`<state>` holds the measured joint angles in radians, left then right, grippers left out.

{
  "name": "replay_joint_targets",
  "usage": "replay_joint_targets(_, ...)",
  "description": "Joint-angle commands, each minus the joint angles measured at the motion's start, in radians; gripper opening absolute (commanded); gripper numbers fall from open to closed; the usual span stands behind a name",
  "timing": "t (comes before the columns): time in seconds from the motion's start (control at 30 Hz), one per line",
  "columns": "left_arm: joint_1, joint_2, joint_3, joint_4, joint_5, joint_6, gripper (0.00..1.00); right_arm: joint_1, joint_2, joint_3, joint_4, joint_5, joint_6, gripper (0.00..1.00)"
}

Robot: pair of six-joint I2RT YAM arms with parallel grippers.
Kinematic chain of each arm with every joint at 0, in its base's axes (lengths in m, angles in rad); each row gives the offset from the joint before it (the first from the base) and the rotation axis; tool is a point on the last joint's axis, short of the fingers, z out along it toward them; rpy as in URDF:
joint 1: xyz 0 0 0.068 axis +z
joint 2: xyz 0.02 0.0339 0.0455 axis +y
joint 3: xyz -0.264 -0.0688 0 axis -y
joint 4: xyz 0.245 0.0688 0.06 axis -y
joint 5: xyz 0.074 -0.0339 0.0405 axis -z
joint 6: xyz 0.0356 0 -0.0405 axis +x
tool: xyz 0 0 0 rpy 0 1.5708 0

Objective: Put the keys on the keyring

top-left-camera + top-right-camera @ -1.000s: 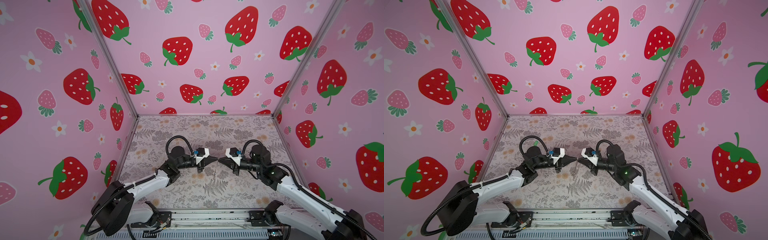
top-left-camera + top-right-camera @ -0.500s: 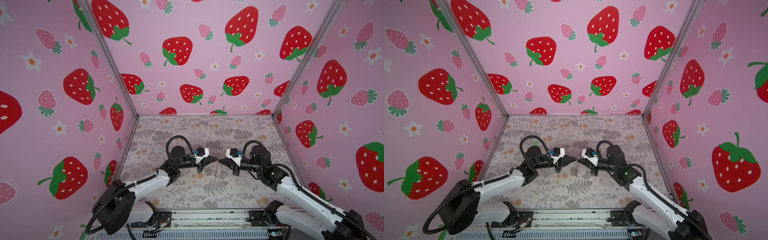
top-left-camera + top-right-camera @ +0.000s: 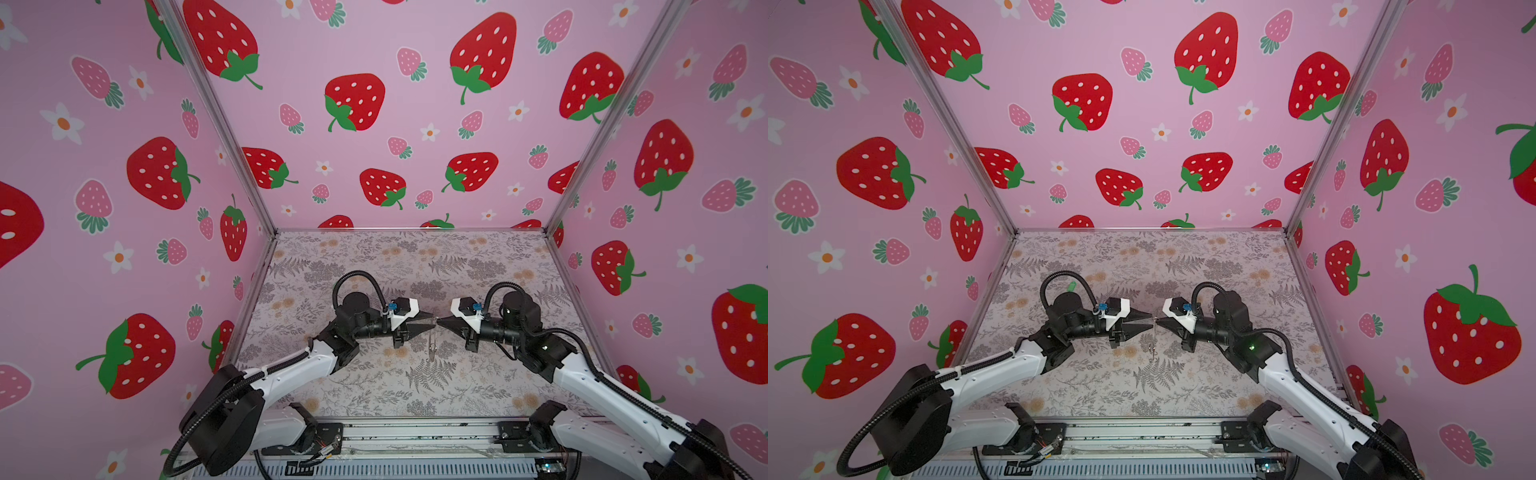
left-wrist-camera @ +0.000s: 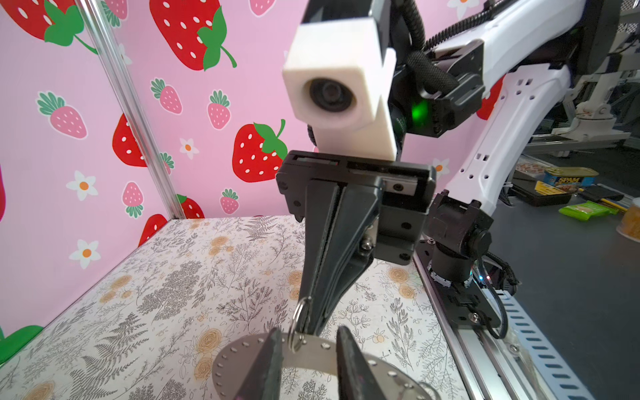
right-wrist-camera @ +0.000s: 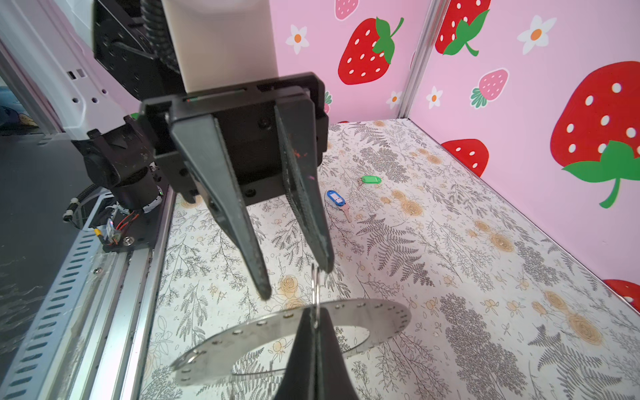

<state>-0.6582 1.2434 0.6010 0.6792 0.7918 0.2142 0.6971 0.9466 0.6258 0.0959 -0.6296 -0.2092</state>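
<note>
— Where is the keyring?

— Held up between the two arms, over the middle of the desk (image 5: pixel 450 242). The keyring (image 5: pixel 374 313) is the flat grey disc with a wide hole and small holes round its rim. It seems clear of the surface, and the fern print shows through its hole.

— What carries it?

— A small wire ring (image 5: pixel 314 291) passes through one of the rim holes. The right hand (image 5: pixel 313 318) is pinched tight on that wire ring, its two fingers pressed together with no gap. Whether they also nip the disc's rim, I cannot tell.

— And the left hand?

— The left hand (image 5: pixel 295 280) points straight at the right one, tip to tip. Its fingers (image 5: pixel 242 225) stand partly apart and grip nothing. One fingertip is just beside the top of the wire ring and the other is clear of it. Seen from the left wrist camera, the disc's rim runs across the gap between them.

— From above?

— In both top views the keyring is only a thin sliver hanging just below where the hands meet.

— The keys?

— Both lie flat on the desk beyond the left hand, well apart from the keyring. The blue key (image 5: pixel 335 199) is near the green key (image 5: pixel 371 179) but not touching it.
</note>
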Motion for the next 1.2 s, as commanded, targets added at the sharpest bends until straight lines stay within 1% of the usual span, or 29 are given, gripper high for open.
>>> replay_joint_targets(0.0,0.012,-0.063,0.039,-0.127,-0.012,0.102,0.31,-0.002,-0.023,-0.007,0.004,0.027,-0.044,0.01)
replay_joint_targets(0.17,0.01,-0.12,0.042,-0.261,-0.079,0.237,0.32,-0.002,-0.01,0.003,-0.016,0.041,-0.071,0.0)
replay_joint_targets(0.27,-0.019,-0.14,0.055,-0.334,-0.157,0.348,0.33,-0.001,-0.012,0.003,-0.022,0.062,-0.083,0.0)
replay_joint_targets(0.33,-0.044,-0.147,0.06,-0.352,-0.218,0.405,0.33,0.001,-0.018,0.0,-0.028,0.083,-0.101,0.0)
replay_joint_targets(0.47,-0.055,-0.134,0.065,-0.354,-0.259,0.421,0.33,0.01,-0.029,-0.018,-0.019,0.139,-0.151,0.0)
replay_joint_targets(0.5,-0.056,-0.133,0.059,-0.339,-0.262,0.415,0.33,0.013,-0.056,-0.023,-0.018,0.152,-0.17,0.0)
replay_joint_targets(0.57,-0.055,-0.13,0.057,-0.327,-0.277,0.386,0.33,0.028,-0.072,-0.032,-0.015,0.195,-0.204,0.0)
replay_joint_targets(0.7,-0.054,-0.121,0.076,-0.332,-0.345,0.257,0.33,0.059,-0.115,-0.063,0.021,0.249,-0.28,0.0)
replay_joint_targets(0.83,-0.027,-0.098,0.133,-0.379,-0.351,0.069,0.37,0.086,-0.147,-0.098,0.057,0.282,-0.347,0.0)
replay_joint_targets(0.9,-0.002,-0.081,0.174,-0.413,-0.317,-0.041,0.37,0.094,-0.158,-0.115,0.079,0.298,-0.374,0.0)
replay_joint_targets(1.0,0.04,-0.052,0.213,-0.446,-0.235,-0.157,0.37,0.106,-0.165,-0.136,0.111,0.329,-0.405,0.0)
replay_joint_targets(1.07,0.055,-0.031,0.236,-0.477,-0.197,-0.195,0.37,0.12,-0.168,-0.153,0.138,0.358,-0.433,0.0)
replay_joint_targets(1.17,0.058,-0.002,0.266,-0.527,-0.162,-0.2,0.38,0.133,-0.168,-0.175,0.177,0.394,-0.467,0.0)
